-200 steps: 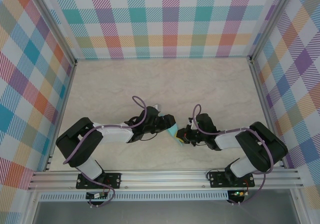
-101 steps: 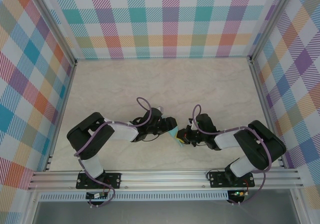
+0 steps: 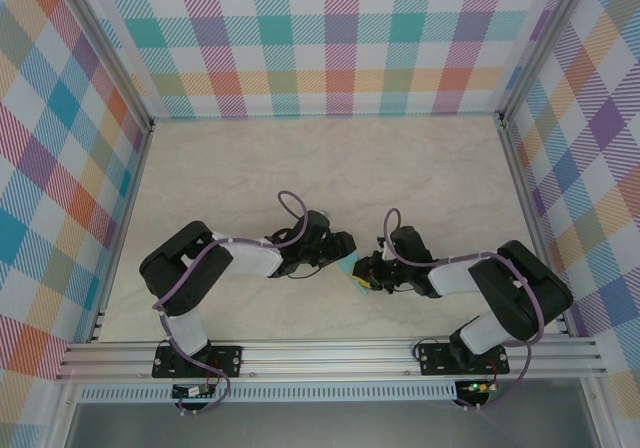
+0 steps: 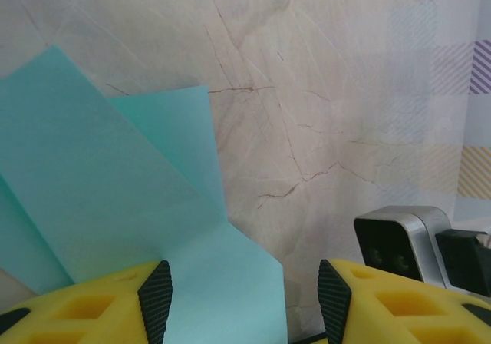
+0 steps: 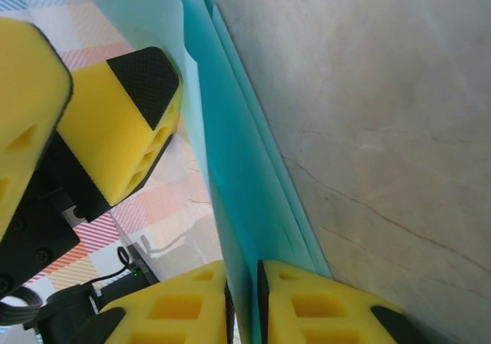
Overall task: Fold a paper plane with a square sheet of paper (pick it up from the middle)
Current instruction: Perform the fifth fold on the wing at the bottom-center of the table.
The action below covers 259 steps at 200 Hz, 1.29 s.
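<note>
Nothing legible: no text, labels, brands, numbers or signs can be read on any surface.

The pale, marble-veined table [image 3: 300,168] has the folded teal paper [image 3: 348,265] touching it.

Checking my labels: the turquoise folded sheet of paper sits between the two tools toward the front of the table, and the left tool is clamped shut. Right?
Not quite: the left tool is open, its yellow fingers apart, as the left wrist view shows. The turquoise folded sheet of paper does sit between the two tools toward the front of the table.
</note>
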Motion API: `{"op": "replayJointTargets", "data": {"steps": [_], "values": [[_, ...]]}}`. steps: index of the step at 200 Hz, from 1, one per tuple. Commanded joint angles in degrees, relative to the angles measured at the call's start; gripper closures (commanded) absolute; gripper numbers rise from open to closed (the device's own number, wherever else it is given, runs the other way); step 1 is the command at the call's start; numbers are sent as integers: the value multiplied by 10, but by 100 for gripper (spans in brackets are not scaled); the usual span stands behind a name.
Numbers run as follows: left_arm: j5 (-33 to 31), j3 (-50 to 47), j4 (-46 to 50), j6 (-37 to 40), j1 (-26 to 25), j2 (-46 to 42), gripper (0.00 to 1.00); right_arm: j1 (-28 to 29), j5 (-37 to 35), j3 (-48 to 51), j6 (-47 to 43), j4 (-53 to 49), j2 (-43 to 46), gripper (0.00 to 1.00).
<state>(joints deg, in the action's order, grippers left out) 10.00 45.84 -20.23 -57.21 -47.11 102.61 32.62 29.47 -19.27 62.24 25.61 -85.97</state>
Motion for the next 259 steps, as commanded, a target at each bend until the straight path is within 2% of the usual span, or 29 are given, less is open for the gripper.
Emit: {"op": "replayJointTargets", "data": {"steps": [1,39,59,72,130,150,167,179,219,259], "values": [[-7,-2,42,-1,2,49,45,-2,-15,-9,-47,-126,27,79],[-3,6,54,8,2,56,45,-2,-38,-44,-118,-261,71,77],[-1,11,57,10,2,58,45,-2,-29,-43,-134,-271,76,81],[-1,11,59,12,3,58,45,-2,-22,-44,-141,-270,71,87],[-2,8,65,12,3,54,45,-2,-33,-41,-153,-277,38,94],[-3,7,70,14,3,52,46,-2,-11,-39,-158,-267,9,96],[-5,7,75,15,3,51,46,-2,-11,-24,-153,-250,9,96],[-7,8,79,17,3,50,46,-2,-26,-33,-162,-281,21,95],[-8,14,86,18,2,52,46,-2,-36,-48,-173,-330,83,84],[-4,19,87,18,2,55,46,-2,-25,-38,-191,-349,99,84]]}}
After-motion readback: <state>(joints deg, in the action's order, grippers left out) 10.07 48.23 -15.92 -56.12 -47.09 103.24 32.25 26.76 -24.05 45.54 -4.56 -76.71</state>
